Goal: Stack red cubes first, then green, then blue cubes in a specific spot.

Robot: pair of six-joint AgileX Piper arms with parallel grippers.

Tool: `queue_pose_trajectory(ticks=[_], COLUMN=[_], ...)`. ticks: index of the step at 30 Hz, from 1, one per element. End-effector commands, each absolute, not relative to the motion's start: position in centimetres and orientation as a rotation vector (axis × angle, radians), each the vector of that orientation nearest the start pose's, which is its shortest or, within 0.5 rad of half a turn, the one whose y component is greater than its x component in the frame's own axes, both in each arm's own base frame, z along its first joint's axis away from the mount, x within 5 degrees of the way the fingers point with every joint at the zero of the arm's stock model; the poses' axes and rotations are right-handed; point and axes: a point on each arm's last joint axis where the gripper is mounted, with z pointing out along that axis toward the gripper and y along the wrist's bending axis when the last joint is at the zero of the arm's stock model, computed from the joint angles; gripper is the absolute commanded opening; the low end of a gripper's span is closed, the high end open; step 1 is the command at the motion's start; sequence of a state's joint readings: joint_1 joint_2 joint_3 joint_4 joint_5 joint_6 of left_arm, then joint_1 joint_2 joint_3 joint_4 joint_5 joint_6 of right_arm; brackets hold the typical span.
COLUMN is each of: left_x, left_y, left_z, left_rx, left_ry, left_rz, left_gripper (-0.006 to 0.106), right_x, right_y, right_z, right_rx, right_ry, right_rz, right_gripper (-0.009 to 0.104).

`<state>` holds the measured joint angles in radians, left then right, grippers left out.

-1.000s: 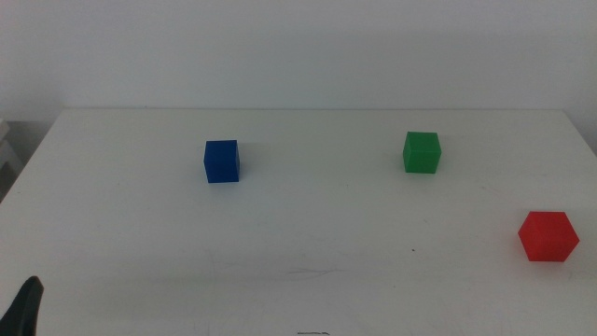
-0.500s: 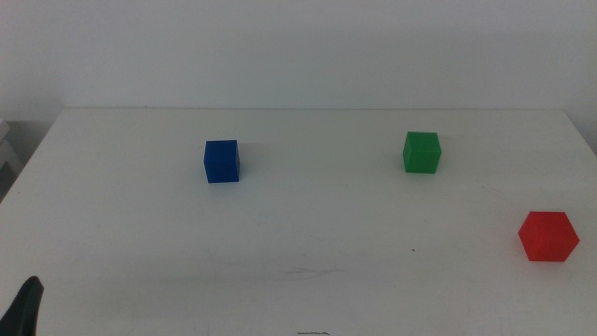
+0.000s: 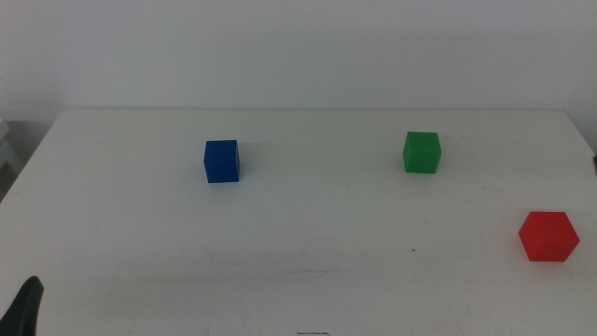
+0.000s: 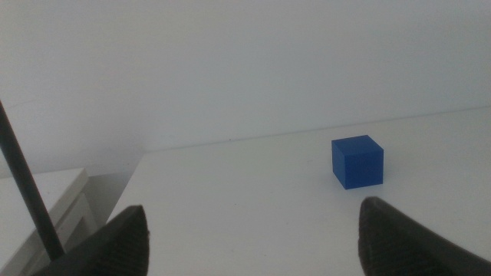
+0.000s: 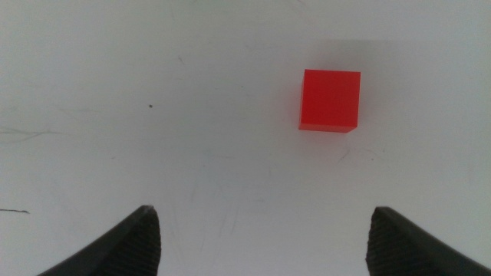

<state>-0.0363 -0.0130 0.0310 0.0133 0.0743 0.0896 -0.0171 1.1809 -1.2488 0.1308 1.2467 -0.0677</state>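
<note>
- White table [image 3: 308, 280], pale wall behind.
- Red cube [image 3: 548, 236], green cube [image 3: 422, 152], blue cube [image 3: 221, 161] lie well apart; nothing stacked yet.
- Right gripper [image 5: 261, 234] spread, empty, above the red.
- Left gripper [image 4: 253, 234] spread, empty, waiting.

A smooth white table [image 3: 308, 233] stands against a plain pale wall [image 3: 308, 47] under soft, even light.

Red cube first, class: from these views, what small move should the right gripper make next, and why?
Probably lower the right gripper toward the red cube, shifting sideways until the cube sits between its fingers. The fingers are spread wide and empty, and the cube lies ahead of them, off to one side. The red cube stands alone on the white table, nothing stacked yet. The left gripper waits at the near-left edge.
</note>
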Motion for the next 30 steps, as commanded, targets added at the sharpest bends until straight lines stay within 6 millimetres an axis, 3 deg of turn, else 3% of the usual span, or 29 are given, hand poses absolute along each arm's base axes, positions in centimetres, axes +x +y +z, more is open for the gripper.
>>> queue_pose_trajectory(ticks=[1, 11, 30], left_x=[5.5, 5.5, 5.5], left_y=[-0.2, -0.2, -0.2], left_z=[20.6, 20.6, 20.6], left_rx=[0.095, 0.095, 0.095], left_ry=[1.476, 1.476, 1.476], left_rz=[0.043, 0.043, 0.043], left_gripper=[0.093, 0.093, 0.093], right_x=[22.4, 27.4, 34.0], right_y=[0.5, -0.7, -1.9], right_z=[38.4, 33.8, 26.0], right_rx=[-0.064, -0.031, 0.001], right_ry=[2.688, 2.881, 2.933], right_rz=[0.135, -0.013, -0.053], right_gripper=[0.087, 0.087, 0.087])
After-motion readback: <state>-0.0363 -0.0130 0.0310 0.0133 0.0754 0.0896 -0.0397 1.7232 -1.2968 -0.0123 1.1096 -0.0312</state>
